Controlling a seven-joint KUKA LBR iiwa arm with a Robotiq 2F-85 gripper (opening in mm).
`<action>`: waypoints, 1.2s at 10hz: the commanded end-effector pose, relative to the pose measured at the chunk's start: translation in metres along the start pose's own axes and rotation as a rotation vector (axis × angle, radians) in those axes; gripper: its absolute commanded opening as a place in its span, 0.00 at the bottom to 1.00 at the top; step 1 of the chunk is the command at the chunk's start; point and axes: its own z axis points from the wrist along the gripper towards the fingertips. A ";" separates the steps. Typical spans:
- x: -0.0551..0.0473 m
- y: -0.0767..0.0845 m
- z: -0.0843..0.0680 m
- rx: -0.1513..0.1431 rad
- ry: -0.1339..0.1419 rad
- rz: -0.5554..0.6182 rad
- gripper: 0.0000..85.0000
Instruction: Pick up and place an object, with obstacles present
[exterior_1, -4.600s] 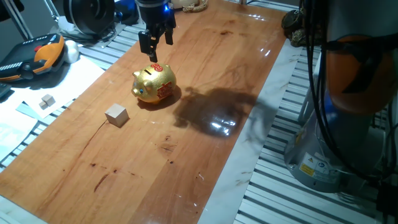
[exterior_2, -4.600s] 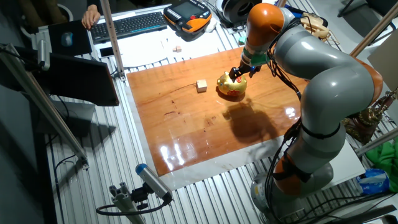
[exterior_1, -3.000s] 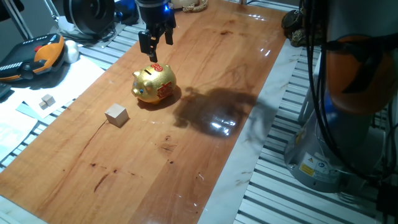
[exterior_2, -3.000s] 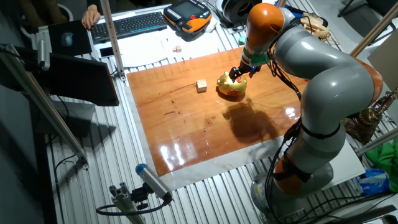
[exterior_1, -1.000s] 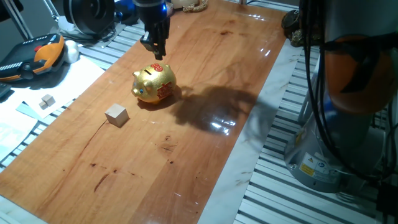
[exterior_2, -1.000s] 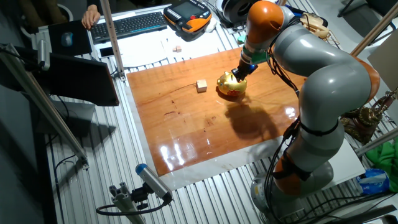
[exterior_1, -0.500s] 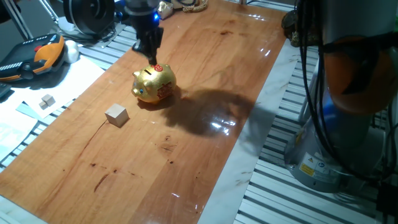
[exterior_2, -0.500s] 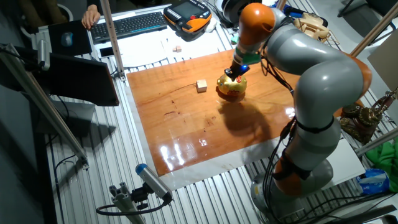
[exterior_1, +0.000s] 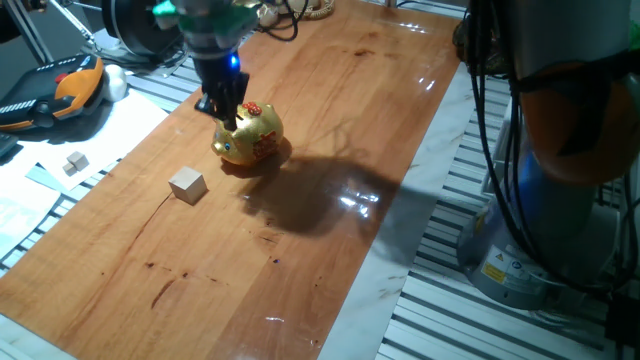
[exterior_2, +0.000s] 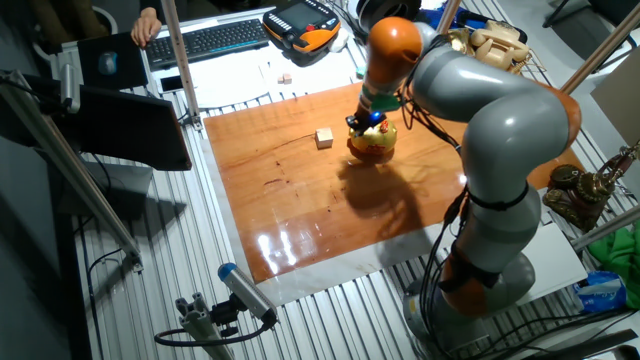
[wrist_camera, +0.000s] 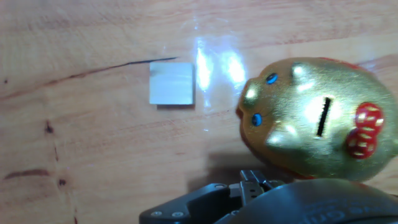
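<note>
Wooden cube (exterior_1: 187, 185): on counter (exterior_1: 330, 150), just off gold piggy bank's (exterior_1: 250, 136) snout side. Gripper (exterior_1: 226, 113): above piggy bank's near flank; cube lies beyond snout. Fingers: closed.

Arm (exterior_2: 500, 120): large rounded silver-grey link shells, orange joint bands at wrist end and near base. Black cable bundle along side. Gripper (exterior_1: 226, 108): black, two short fingers, blue indicator light above. Grey pedestal base, yellow warning label.
</note>
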 end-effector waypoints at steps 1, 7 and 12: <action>0.001 0.003 0.001 0.009 0.005 0.002 0.00; -0.005 0.009 0.019 0.005 0.005 0.037 0.00; -0.003 0.021 0.044 0.008 -0.066 0.066 0.00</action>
